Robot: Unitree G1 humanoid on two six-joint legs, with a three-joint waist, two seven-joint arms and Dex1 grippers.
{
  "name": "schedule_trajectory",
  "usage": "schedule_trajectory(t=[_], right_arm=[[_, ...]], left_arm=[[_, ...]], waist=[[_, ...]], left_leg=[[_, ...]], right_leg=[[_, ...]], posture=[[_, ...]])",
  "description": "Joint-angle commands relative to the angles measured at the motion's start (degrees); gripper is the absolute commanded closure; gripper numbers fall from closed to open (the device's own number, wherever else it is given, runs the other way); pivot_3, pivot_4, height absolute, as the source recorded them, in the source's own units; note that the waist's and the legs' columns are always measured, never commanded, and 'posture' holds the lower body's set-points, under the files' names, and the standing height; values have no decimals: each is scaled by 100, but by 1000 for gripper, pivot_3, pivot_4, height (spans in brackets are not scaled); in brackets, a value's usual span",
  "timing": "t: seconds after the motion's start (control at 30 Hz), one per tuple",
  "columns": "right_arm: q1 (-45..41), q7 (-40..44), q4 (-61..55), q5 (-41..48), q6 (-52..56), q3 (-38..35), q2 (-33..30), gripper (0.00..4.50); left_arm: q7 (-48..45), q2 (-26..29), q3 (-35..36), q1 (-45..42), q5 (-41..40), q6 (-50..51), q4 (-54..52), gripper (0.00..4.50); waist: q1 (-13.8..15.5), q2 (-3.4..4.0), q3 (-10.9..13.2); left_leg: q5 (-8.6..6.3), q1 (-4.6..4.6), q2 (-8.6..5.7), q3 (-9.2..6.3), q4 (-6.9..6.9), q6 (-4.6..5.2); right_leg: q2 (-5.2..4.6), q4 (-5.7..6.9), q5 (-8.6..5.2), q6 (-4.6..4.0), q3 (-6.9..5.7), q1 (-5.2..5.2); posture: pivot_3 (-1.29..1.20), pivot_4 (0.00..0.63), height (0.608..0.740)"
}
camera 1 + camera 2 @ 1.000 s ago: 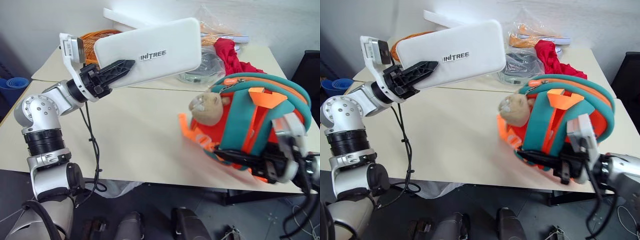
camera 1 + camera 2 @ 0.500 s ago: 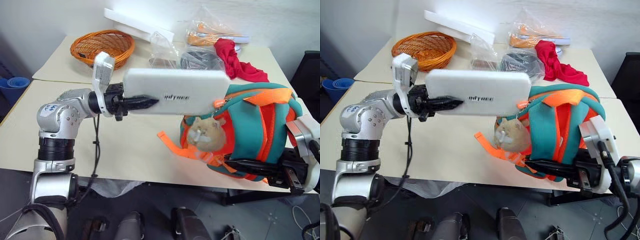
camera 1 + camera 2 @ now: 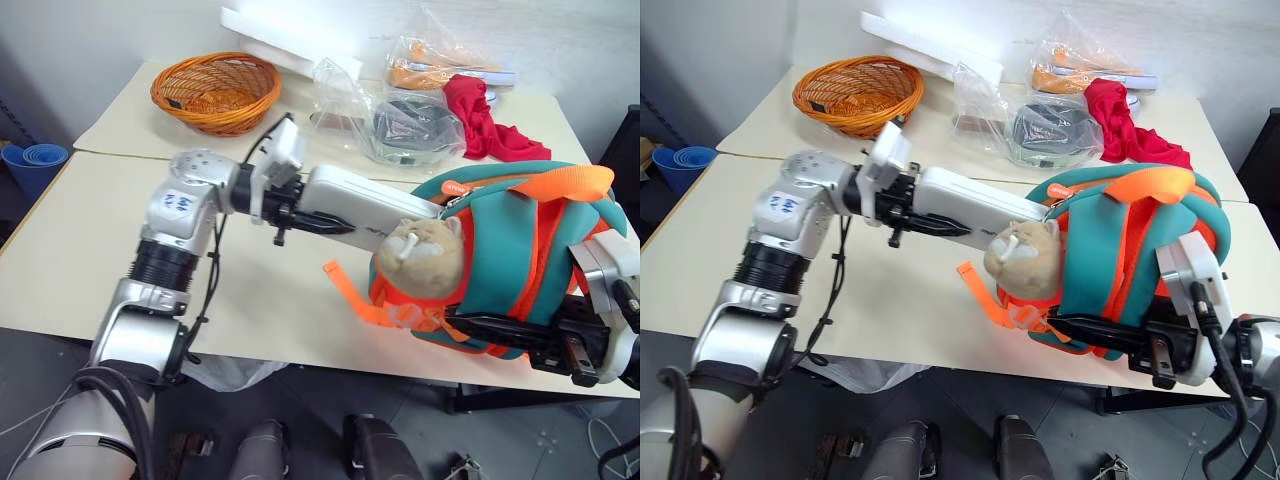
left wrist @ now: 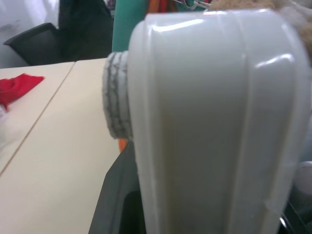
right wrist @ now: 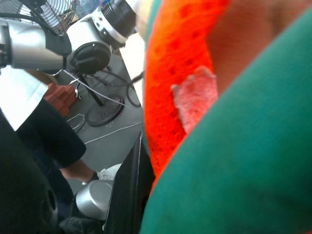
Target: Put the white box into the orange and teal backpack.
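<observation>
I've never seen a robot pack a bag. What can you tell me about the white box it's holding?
The white box is a flat, smooth case with rounded edges and dark lettering, plastic by its look. The left gripper is shut on one end and holds it nearly level above the table. Its far end meets the backpack by the plush toy.
</observation>
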Motion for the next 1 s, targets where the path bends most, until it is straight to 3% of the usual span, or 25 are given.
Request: schedule_trajectory(t=[0.03, 0.13, 0.2, 0.37, 0.53, 0.6, 0.77, 0.9, 1.0], right_arm=[[-181, -267, -96, -93, -210, 177, 78, 4455], [-197, -442, -134, -74, -255, 234, 140, 4455], [-160, -548, -163, -84, -272, 236, 178, 4455], [13, -787, -230, -85, -323, 180, 262, 4455], [190, -903, -310, -68, -395, 136, 314, 4455], [231, -921, -332, -50, -424, 134, 317, 4455], [232, -950, -332, -7, -482, 177, 287, 4455], [112, -1028, -293, 85, -483, 233, 274, 4455], [22, -1152, -311, 248, -487, 225, 287, 4455]], left_arm=[[372, -702, -269, -321, 297, -328, 254, 3238], [1065, -1273, -267, -456, 637, -551, 678, 2347], [1278, -1360, -213, -464, 762, -641, 709, 1715], [790, -478, 225, -161, 400, -236, 25, 311], [-532, 868, 645, 207, -529, 966, -851, 311], [-652, 1119, 730, 194, -763, 1302, -1088, 311], [180, 721, 936, -4, -1180, 2062, -1732, 311], [563, 346, 490, 233, -869, 1794, -2303, 311], [1294, -70, 140, 243, -333, 1563, -2001, 311]], waist=[[30, 1, 0], [17, 1, 0], [-13, 1, 0], [-142, 3, -1], [-178, 6, -1], [-162, 6, -1], [21, 5, -1], [6, 5, -1], [-10, 6, -2]], left_leg=[[0, -1, -5, 0, 4, 6], [-8, -3, -8, 3, 14, 21], [-10, -2, -9, 4, 16, 24], [-6, 10, 3, 6, 4, 18], [8, 19, 7, 2, 3, -10], [10, 19, 7, 0, 3, -12], [1, 16, -5, -17, 25, 6], [-3, 8, -8, -16, 26, 13], [-1, 15, -6, -13, 24, 9]], right_leg=[[-4, 1, 2, 3, 0, 1], [-4, -4, 10, 18, 10, 6], [-6, -6, 13, 24, 15, 8], [8, 15, 9, 15, 19, 1], [6, 54, -1, -3, 13, -6], [4, 58, -4, -7, 10, -6], [-14, 39, -1, -1, -10, 20], [-14, 41, 6, 11, -6, 24], [-7, 34, 5, 11, -1, 23]], posture=[[0, 150, 740], [0, 150, 740], [0, 150, 740], [0, 150, 740], [0, 150, 740], [0, 150, 740], [0, 150, 740], [0, 150, 740], [0, 150, 740]])
